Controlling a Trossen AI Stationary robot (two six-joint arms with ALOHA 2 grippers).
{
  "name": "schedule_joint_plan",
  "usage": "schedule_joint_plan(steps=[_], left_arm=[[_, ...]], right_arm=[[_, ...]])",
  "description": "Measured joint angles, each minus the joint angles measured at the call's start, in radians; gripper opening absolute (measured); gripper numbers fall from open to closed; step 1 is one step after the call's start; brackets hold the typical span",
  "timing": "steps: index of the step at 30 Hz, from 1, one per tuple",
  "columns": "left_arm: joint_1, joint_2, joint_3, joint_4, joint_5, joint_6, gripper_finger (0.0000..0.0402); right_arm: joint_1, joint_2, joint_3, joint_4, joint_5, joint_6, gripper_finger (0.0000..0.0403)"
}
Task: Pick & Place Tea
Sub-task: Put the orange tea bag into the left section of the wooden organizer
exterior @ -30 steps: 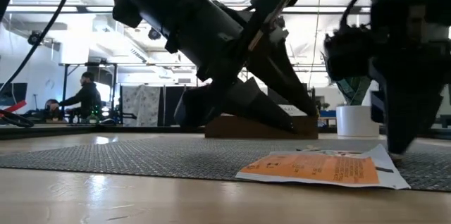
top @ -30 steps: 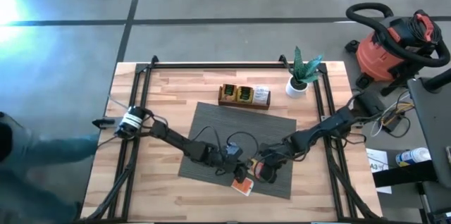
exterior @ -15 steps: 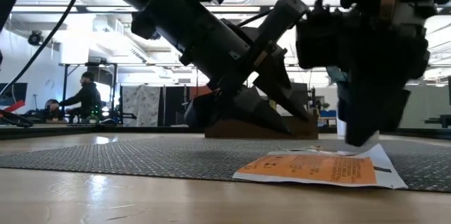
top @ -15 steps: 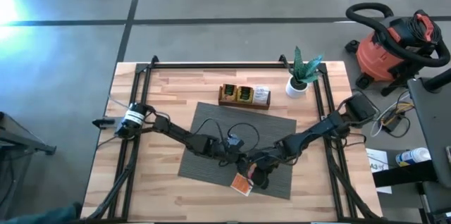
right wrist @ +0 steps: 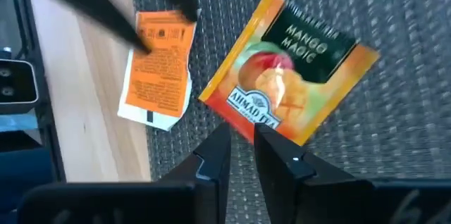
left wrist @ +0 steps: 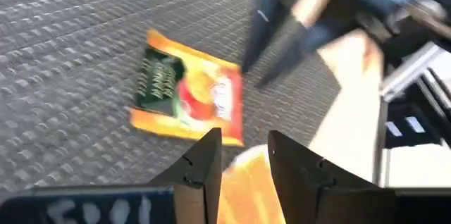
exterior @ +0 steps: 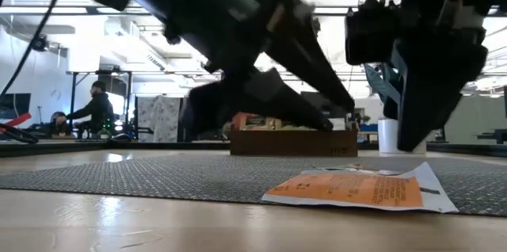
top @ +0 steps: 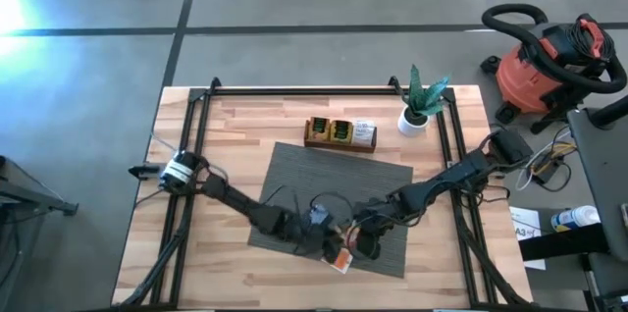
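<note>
Two tea sachets lie flat near the grey mat's near edge. One is orange with a white back (top: 339, 260) (exterior: 356, 190) (right wrist: 158, 69). The other is an orange-and-green one printed "Mango Magic" (right wrist: 292, 76) (left wrist: 187, 97). My right gripper (top: 365, 245) (right wrist: 242, 139) hovers over the Mango sachet's corner with its fingers a narrow gap apart. The low view shows its tips (exterior: 412, 145) above the mat. My left gripper (top: 332, 245) (left wrist: 245, 146) is open just above the orange sachet, which shows blurred between its fingers.
The grey ribbed mat (top: 294, 175) covers the table's middle. Toward the far edge are a brown wooden tray (top: 340, 146) with more sachets and a potted plant (top: 420, 106). A red vacuum stands off the table's right side. A person (exterior: 95, 109) sits far behind.
My left gripper has barely moved above the orange sachet. My right gripper moved a little toward the table's left, then rose off the mat. Both sachets have stayed where they lay.
</note>
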Motion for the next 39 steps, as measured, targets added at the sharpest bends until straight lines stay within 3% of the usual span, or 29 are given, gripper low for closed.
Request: schedule_joint_plan(steps=[3,10,13,24,30,39], left_arm=[[-0.022,0.008,0.000,0.030,-0.047,0.017,0.0110],[-0.012,0.051,0.000,0.140,-0.028,0.009,0.0110],[-0.005,0.080,0.000,0.217,-0.027,-0.004,0.0110],[-0.001,0.147,0.024,0.232,-0.020,-0.076,0.0110],[0.005,0.164,0.031,0.231,-0.032,-0.093,0.0110],[0.009,0.163,0.037,0.142,0.047,-0.150,0.0110]], right_arm=[[-0.025,-0.018,-0.009,0.003,0.006,-0.051,0.0063],[-0.132,-0.017,0.007,0.001,0.000,-0.178,0.0070],[-0.161,-0.016,0.007,0.000,-0.005,-0.230,0.0091],[-0.175,-0.016,-0.002,-0.026,-0.004,-0.322,0.0184],[-0.175,-0.016,-0.015,-0.024,0.025,-0.331,0.0189],[-0.175,-0.016,-0.029,-0.020,0.031,-0.375,0.0189]])
